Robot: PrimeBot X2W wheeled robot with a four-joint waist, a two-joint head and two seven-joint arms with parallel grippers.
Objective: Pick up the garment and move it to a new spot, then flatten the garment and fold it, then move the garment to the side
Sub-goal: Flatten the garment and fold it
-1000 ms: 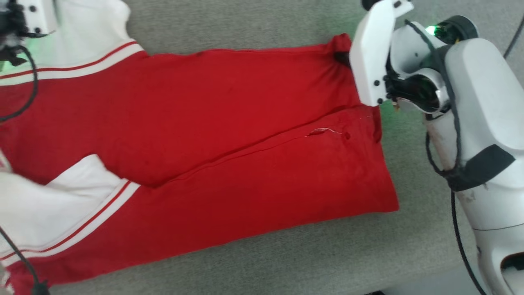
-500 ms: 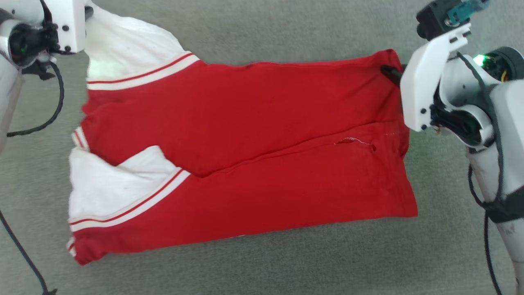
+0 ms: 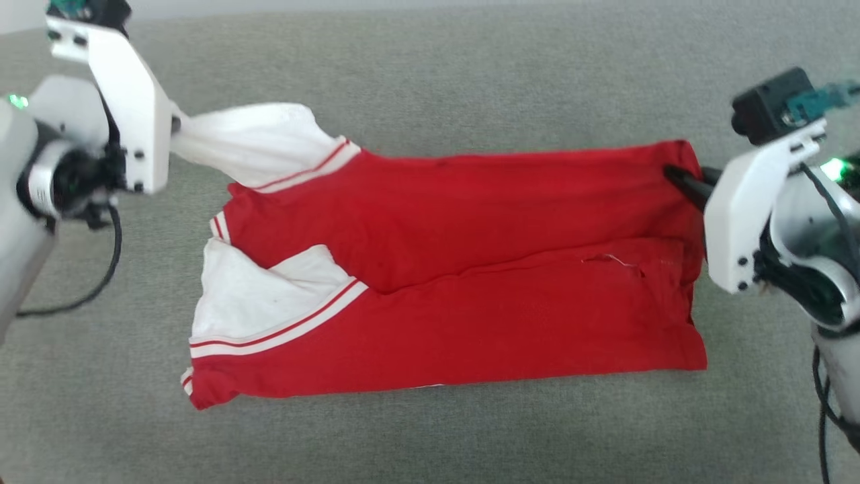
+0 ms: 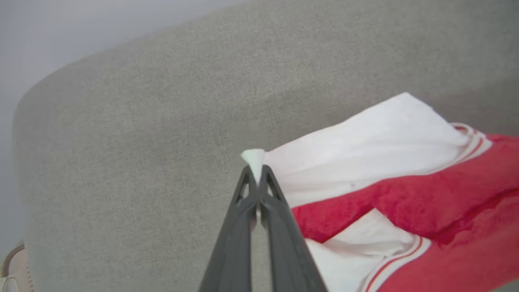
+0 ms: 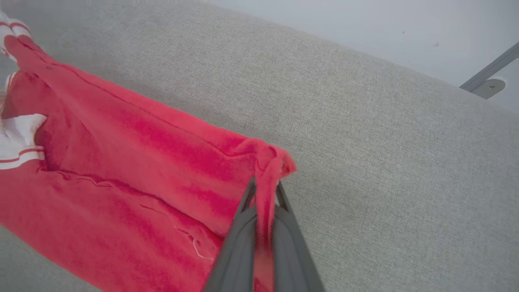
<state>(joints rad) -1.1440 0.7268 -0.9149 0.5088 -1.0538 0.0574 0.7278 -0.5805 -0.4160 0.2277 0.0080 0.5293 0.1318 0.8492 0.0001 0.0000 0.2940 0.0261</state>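
Observation:
The garment [image 3: 470, 269] is a red shirt with white sleeves and red-white striped trim, lying folded lengthwise on the grey cushion. Its lettering is hidden. A small hole with a loose thread [image 3: 608, 258] shows near the hem. My left gripper [image 4: 256, 172] is shut on the tip of the far white sleeve [image 3: 255, 144], pulling it taut to the left. At the right, my right gripper [image 5: 265, 184] is shut on the red far hem corner [image 3: 678, 158]. In the head view the left gripper [image 3: 176, 125] and right gripper [image 3: 672, 173] hold the far edge at both ends.
Grey upholstered surface [image 3: 430, 74] spreads around the shirt on all sides. A pale wall and a metal bracket [image 5: 488, 79] lie beyond its far edge. Black cables hang from both arms [image 3: 101, 269].
The head camera has pulled back, so the whole shirt now shows. Both grippers keep their hold, and the far sleeve and hem corner are drawn further out and tauter.

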